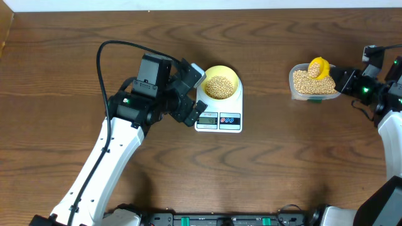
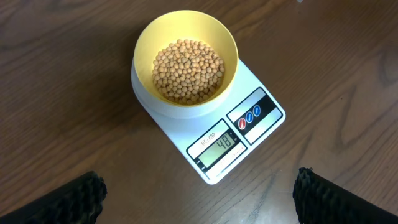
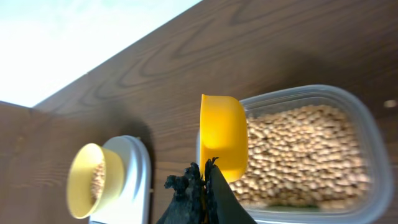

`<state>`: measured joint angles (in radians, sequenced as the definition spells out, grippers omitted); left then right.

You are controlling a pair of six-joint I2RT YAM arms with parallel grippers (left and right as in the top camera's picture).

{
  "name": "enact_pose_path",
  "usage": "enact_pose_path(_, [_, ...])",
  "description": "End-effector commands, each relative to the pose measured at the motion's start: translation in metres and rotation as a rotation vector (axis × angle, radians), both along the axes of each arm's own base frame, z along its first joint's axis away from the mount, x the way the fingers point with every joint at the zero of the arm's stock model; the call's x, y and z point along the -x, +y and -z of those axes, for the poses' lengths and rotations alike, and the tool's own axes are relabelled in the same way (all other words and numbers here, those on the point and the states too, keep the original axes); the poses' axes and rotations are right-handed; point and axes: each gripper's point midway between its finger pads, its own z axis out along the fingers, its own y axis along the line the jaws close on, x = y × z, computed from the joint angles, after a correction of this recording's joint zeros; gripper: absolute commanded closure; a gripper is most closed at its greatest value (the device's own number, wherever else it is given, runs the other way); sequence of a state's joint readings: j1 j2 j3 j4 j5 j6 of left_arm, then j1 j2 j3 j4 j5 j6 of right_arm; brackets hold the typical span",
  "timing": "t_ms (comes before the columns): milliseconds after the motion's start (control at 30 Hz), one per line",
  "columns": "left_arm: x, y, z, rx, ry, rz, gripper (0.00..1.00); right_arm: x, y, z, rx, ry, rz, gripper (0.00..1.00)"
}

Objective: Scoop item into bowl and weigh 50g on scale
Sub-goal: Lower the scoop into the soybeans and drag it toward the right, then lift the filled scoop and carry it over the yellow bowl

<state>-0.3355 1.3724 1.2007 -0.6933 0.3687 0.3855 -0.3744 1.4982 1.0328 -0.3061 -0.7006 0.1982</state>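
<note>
The pale yellow-green bowl [image 1: 221, 83] stands on the white scale [image 1: 219, 119], partly filled with tan beans [image 2: 188, 70]. The scale's display [image 2: 222, 147] reads 48. My left gripper [image 2: 199, 196] is open and empty, hovering just left of the scale [image 2: 249, 134]. My right gripper [image 3: 204, 177] is shut on the handle of the bright yellow scoop [image 3: 222, 135]. The scoop [image 1: 319, 67] holds beans over the clear tub [image 1: 312, 85] at the right. The bowl [image 3: 92, 179] also shows in the right wrist view.
The clear plastic tub [image 3: 373, 140] is full of beans [image 3: 298, 149]. A black cable [image 1: 110, 47] loops above the left arm. The table's far edge [image 1: 201, 9] runs along the top.
</note>
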Motion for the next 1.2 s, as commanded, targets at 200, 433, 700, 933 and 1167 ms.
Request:
enact_pose_path(200, [0.003,0.0,-0.003,0.016,0.001,-0.003,0.02,-0.005,0.039,-0.016,-0.11,-0.008,-0.051,0.99])
enact_pose_path(433, [0.003,0.0,-0.003,0.016,0.001,-0.003,0.02,-0.018,0.069,-0.025,-0.117,-0.044,-0.069,0.99])
enact_pose_path(700, [0.003,0.0,-0.003,0.016,0.001,-0.003,0.02,-0.024,0.11,-0.029,-0.073,-0.07,-0.108,0.99])
enact_pose_path(933, [0.003,0.0,-0.003,0.016,0.002,-0.003,0.02,-0.021,0.146,-0.032,-0.062,-0.094,-0.183,0.99])
enact_pose_path(1167, [0.003,0.0,-0.003,0.016,0.002,-0.003,0.03,-0.014,0.176,-0.033,-0.065,-0.097,-0.252,0.99])
